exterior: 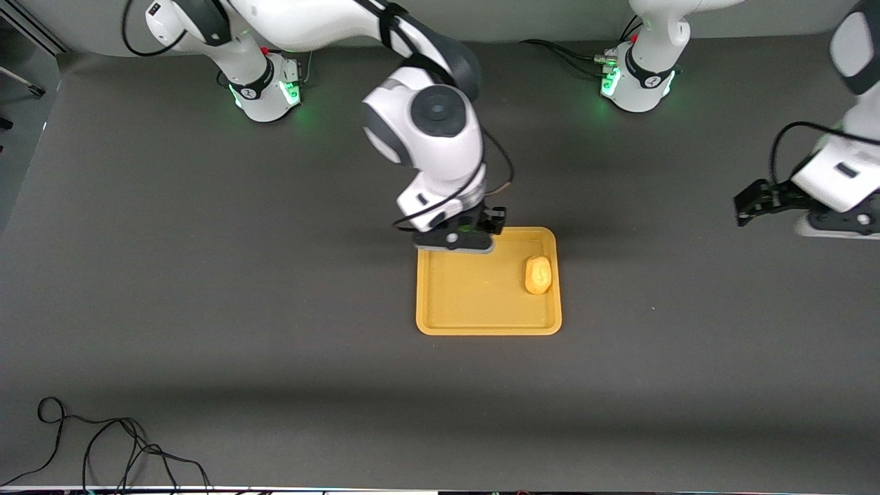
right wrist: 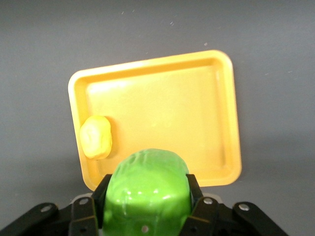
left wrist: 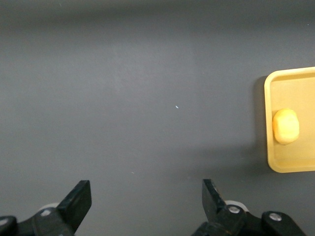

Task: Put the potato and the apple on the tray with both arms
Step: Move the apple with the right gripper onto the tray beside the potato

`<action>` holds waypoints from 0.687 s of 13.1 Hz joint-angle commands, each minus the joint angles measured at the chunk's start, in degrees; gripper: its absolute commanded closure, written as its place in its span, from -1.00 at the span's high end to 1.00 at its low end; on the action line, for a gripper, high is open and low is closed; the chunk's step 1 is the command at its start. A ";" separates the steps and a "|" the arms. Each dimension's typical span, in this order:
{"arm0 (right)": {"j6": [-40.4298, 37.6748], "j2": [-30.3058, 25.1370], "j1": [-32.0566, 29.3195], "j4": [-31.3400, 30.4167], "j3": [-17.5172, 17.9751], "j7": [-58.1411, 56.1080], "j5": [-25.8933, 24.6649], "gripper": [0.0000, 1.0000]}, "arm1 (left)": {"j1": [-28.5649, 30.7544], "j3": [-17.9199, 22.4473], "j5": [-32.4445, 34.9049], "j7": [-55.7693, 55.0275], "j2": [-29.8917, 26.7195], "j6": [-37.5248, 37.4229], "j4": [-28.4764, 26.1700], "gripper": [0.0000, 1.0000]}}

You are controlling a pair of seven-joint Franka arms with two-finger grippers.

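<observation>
Front view: right gripper [exterior: 459, 234] hangs over the tray's [exterior: 481, 323] edge farthest from the camera, its load hidden; potato [exterior: 538, 275] lies in the tray by the rim toward the left arm's end; left gripper [exterior: 760, 201] waits well clear of the tray over the dark grey table [exterior: 206, 289]; loose black cables [exterior: 103, 447] at the near edge. Left wrist view: jaws wide, empty. Right wrist view: jaws clamp the green apple [right wrist: 147, 189] above the tray.

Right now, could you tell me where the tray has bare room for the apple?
The tray is bare from the potato, at its edge toward the left arm's end, to its other edge. The right gripper holds the apple over the rim.
</observation>
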 commanded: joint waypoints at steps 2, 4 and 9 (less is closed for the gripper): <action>7.46 10.64 1.43 3.67 -0.80 1.94 -4.20 -0.25 | 0.03 0.84 -0.89 2.36 0.26 -1.95 1.15 1.00; 11.33 14.69 1.51 3.67 -0.89 2.29 -5.08 -0.25 | 0.03 0.84 -0.80 2.36 0.35 -2.13 1.24 1.00; 17.58 19.18 1.52 3.58 -0.89 3.52 -6.23 0.10 | -0.23 0.84 -0.80 3.24 0.26 -3.80 0.71 1.00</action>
